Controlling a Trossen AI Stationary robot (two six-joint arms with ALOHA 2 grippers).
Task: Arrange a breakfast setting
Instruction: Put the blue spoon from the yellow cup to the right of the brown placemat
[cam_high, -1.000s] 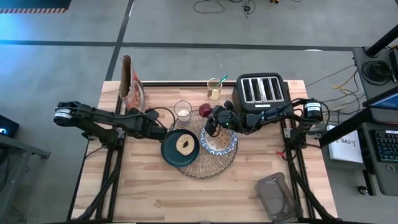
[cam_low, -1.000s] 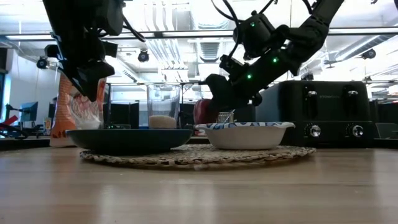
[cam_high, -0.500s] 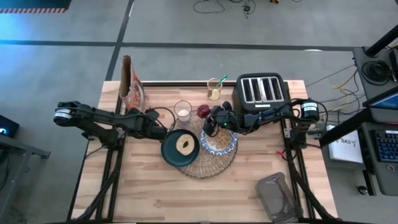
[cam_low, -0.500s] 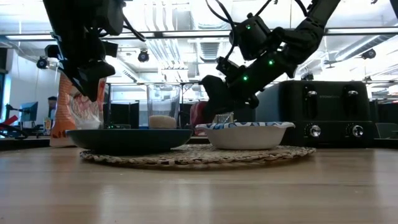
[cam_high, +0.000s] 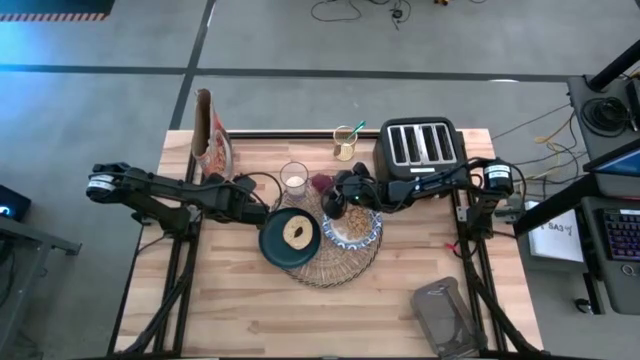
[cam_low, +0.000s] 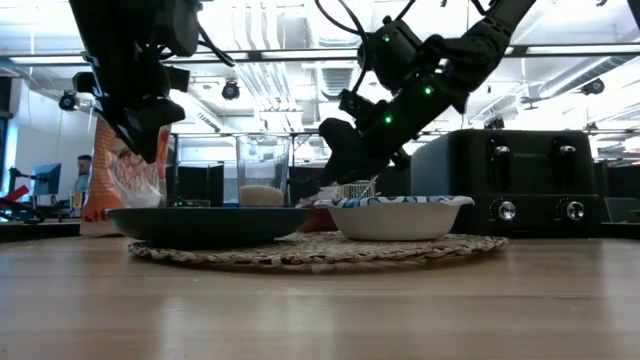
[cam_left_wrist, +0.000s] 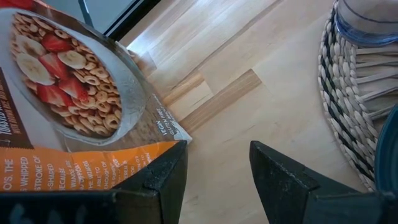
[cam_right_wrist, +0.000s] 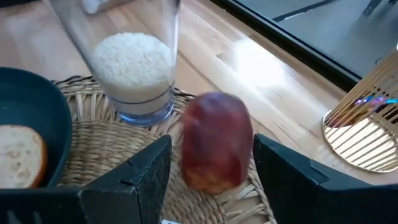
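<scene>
Right gripper (cam_high: 333, 205) low over the far edge of the placemat (cam_high: 335, 262), fingers apart around a red apple (cam_right_wrist: 216, 142) lying on the weave, just beside the bowl (cam_high: 351, 228) and near the glass (cam_high: 294, 178). Plate (cam_high: 290, 238) on the mat's left, a bagel half on it. Left gripper (cam_left_wrist: 214, 177) parked beside the mat, fingers spread, facing a cereal box (cam_left_wrist: 68, 118). Toaster (cam_high: 420, 146) well behind.

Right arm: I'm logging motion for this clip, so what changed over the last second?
The right gripper opened and let go of the red apple-like thing it had been holding up, its open fingers now straddling it without gripping. The left gripper, open beside the cereal box, plate, glass, placemat and toaster stayed put.
</scene>
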